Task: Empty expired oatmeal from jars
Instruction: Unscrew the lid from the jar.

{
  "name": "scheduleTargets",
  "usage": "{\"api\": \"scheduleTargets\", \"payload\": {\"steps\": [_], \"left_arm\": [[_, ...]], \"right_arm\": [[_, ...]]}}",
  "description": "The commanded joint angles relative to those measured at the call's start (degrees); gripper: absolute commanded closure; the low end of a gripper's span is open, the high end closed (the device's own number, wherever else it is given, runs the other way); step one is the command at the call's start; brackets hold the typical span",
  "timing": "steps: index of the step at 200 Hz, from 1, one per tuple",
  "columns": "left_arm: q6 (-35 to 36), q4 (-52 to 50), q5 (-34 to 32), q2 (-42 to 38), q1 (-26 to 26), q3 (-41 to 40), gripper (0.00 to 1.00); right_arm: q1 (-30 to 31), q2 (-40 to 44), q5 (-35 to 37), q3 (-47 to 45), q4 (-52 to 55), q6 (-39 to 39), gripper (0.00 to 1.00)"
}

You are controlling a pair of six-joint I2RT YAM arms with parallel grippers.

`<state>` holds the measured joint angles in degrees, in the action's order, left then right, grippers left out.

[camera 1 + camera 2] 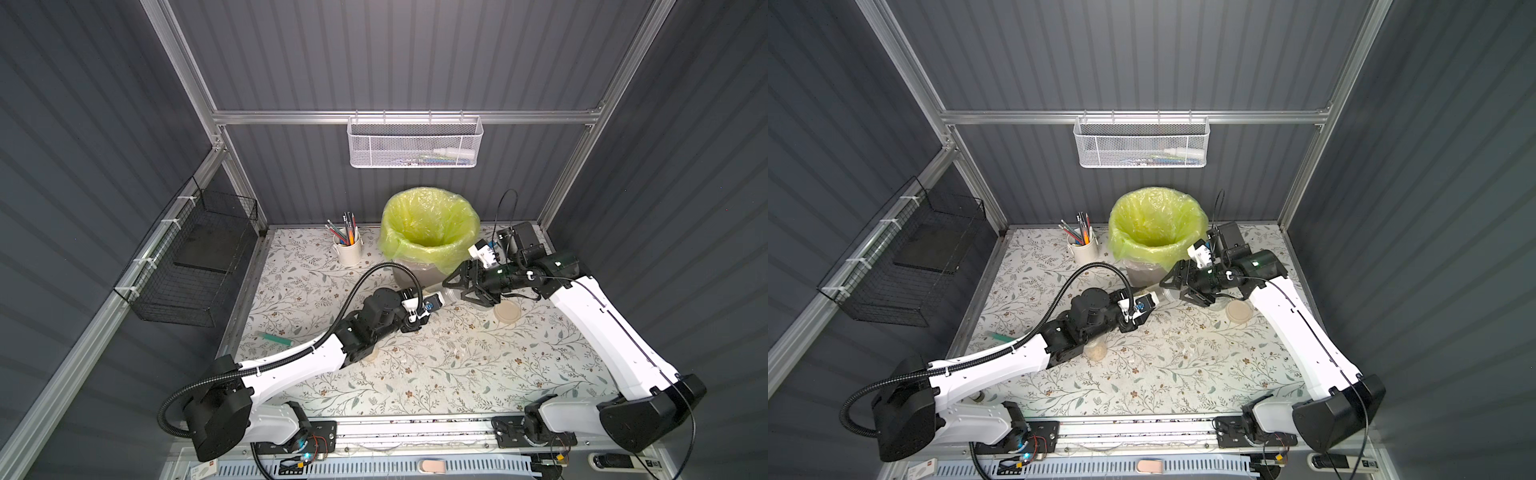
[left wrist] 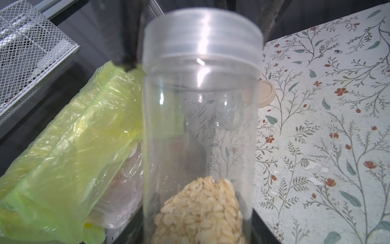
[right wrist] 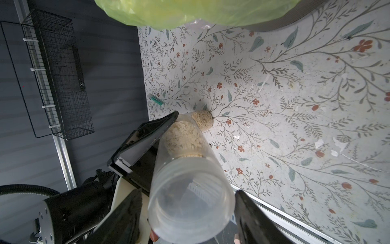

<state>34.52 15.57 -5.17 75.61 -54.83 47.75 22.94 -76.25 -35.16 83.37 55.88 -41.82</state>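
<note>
**Holding a capped jar of oats out to my right claw**

My left claw (image 1: 437, 301) is clamped tight on the base end of a clear, smooth-walled jar (image 2: 200, 118), a plain cylinder tipped onto its side. The oatmeal (image 2: 200, 211), dry pale-tan flakes pressed into a clump, sits at that base end between my black fingers. At the other end a translucent ribbed screw cap (image 2: 202, 33) is on. My right claw (image 3: 187, 193) has its jaws set apart on either side of that cap, very close to it. Whether they press on it I cannot tell. A small blue label (image 1: 430, 306) on my left claw is too small to read.

Under all this lies the counter (image 3: 295, 105), covered in a matte pale sheet printed with grey-green leafy sprigs and small red flowers, scuffed white in spots. A second jar (image 3: 202, 121), round and holding tan oat flakes, stands on it beneath my left arm. A flat round beige lid (image 1: 507, 312) sits near my right claw, and a short green tube (image 3: 157, 101) lies by the counter's left edge.

Just behind the held jar stands a grey bin (image 1: 415, 274) lined with a crinkled, glossy yellow-green bag (image 1: 430, 224). Left of it is a white mug (image 1: 348, 251) of pencils. On the back wall hangs a white mesh basket (image 1: 415, 143), and on the left wall a black wire basket (image 1: 199, 257).
</note>
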Motion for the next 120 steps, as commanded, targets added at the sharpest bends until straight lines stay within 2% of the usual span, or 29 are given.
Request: {"api": "scheduleTargets", "payload": {"steps": [1, 22, 48, 87, 120], "left_arm": [[0.0, 1.0, 0.1, -1.3, -0.5, 0.8, 0.95], [-0.4, 1.0, 0.8, -1.7, -0.4, 0.4, 0.96], [-2.3, 3.5, 3.0, -2.8, 0.1, -1.7, 0.99], [-9.2, 4.4, 11.8, -4.1, 2.5, -3.5, 0.99], [-16.7, 9.5, 21.0, -4.5, 7.1, -6.1, 0.99]], "right_arm": [[0.1, -0.5, 0.1, 0.8, 0.8, 1.5, 0.33], [0.2, -0.3, 0.1, 1.1, 0.5, 2.7, 0.40], [0.2, 0.1, -0.4, 2.1, 0.5, 6.9, 0.53], [0.2, 0.3, -0.5, 6.1, 3.6, 28.2, 0.60], [0.3, 1.1, -4.1, 4.5, 4.0, 41.3, 0.59]]}}
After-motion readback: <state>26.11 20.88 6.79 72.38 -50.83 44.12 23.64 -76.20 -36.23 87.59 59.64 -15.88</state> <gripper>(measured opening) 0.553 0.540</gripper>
